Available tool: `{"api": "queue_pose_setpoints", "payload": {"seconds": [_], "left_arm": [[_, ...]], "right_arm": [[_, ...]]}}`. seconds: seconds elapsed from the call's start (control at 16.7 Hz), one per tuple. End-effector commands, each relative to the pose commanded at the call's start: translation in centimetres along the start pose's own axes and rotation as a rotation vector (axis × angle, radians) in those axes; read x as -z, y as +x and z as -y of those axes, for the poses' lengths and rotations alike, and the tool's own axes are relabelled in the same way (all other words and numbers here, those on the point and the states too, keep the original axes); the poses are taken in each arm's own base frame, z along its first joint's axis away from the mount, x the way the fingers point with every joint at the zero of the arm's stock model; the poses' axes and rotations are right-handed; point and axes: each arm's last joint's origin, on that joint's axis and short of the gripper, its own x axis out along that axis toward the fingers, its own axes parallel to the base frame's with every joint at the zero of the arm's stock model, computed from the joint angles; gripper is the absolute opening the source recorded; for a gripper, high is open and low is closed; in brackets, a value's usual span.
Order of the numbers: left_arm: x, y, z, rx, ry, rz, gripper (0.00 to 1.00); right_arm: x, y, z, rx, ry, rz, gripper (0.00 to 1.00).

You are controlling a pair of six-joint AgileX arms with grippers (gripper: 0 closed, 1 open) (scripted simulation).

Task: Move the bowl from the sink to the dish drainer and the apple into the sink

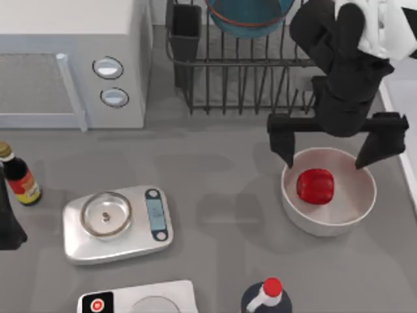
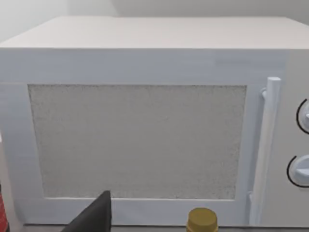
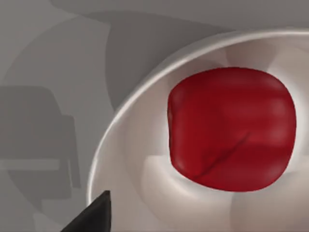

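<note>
Right gripper (image 1: 324, 156) hangs over the white bowl (image 1: 329, 222), jaws spread wide, one fingertip near the bowl's left rim and the other near its right rim. Nothing between them.

Apple (image 1: 315, 186) sits inside the white bowl, a bit left of centre and toward the back. Glossy red, blocky with rounded corners; right wrist view shows a thin dark crease across its face (image 3: 231, 128). Pale bowl wall is visible on every side of it seen from above.

Teal bowl (image 1: 249, 14) is in the dish drainer (image 1: 247, 78) at the back edge, reddish rim line visible, top cut off by the frame. Black utensil cup (image 1: 186, 32) at the drainer's left corner.

Sink (image 1: 405, 117): just a strip at the right edge, close beside the white bowl.

Open grey desk (image 1: 221, 189) left of the white bowl up to the scale (image 1: 117, 225). Red-capped bottle (image 1: 267, 297) near the front edge.

Left arm parked at far left; its camera faces the microwave (image 2: 145, 135). Can't tell its gripper state.
</note>
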Motion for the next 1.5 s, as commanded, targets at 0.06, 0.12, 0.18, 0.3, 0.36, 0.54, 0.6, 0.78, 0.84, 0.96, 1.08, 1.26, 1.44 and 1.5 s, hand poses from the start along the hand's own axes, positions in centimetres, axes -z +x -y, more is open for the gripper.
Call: {"api": "queue_pose_setpoints", "payload": {"seconds": [0.06,0.12,0.18,0.3,0.36,0.54,0.6,0.78,0.84,0.96,1.08,1.26,1.44,1.5], "left_arm": [[0.0,0.0,0.0,0.0,0.0,0.0,1.0],[0.0,0.0,0.0,0.0,0.0,0.0,1.0],[0.0,0.0,0.0,0.0,0.0,0.0,1.0],[0.0,0.0,0.0,0.0,0.0,0.0,1.0],[0.0,0.0,0.0,0.0,0.0,0.0,1.0],[0.0,0.0,0.0,0.0,0.0,0.0,1.0],[0.0,0.0,0.0,0.0,0.0,0.0,1.0],[0.0,0.0,0.0,0.0,0.0,0.0,1.0],[0.0,0.0,0.0,0.0,0.0,0.0,1.0],[0.0,0.0,0.0,0.0,0.0,0.0,1.0],[0.0,0.0,0.0,0.0,0.0,0.0,1.0],[0.0,0.0,0.0,0.0,0.0,0.0,1.0],[0.0,0.0,0.0,0.0,0.0,0.0,1.0],[0.0,0.0,0.0,0.0,0.0,0.0,1.0]], "right_arm": [[0.0,0.4,0.1,0.0,0.002,0.0,1.0],[-0.1,1.1,0.0,0.0,0.001,0.0,1.0],[-0.2,1.9,-0.1,-0.001,-0.002,0.003,1.0],[-0.3,4.3,-0.3,0.001,-0.005,0.003,1.0],[-0.3,5.6,-0.3,0.001,-0.006,0.003,1.0],[-0.2,9.1,-0.3,-0.004,-0.006,0.009,1.0],[0.0,9.9,-0.2,-0.002,-0.005,0.006,1.0],[0.1,10.8,-0.2,0.001,-0.005,-0.002,1.0],[0.1,10.8,-0.2,0.001,-0.005,-0.002,1.0],[0.1,10.8,-0.2,0.001,-0.005,-0.002,0.92],[0.1,10.8,-0.2,0.001,-0.005,-0.002,0.77],[0.1,10.8,-0.2,0.001,-0.005,-0.002,0.55],[0.1,10.8,-0.2,0.001,-0.005,-0.002,0.32],[0.1,10.8,-0.2,0.001,-0.005,-0.002,0.25]]}}
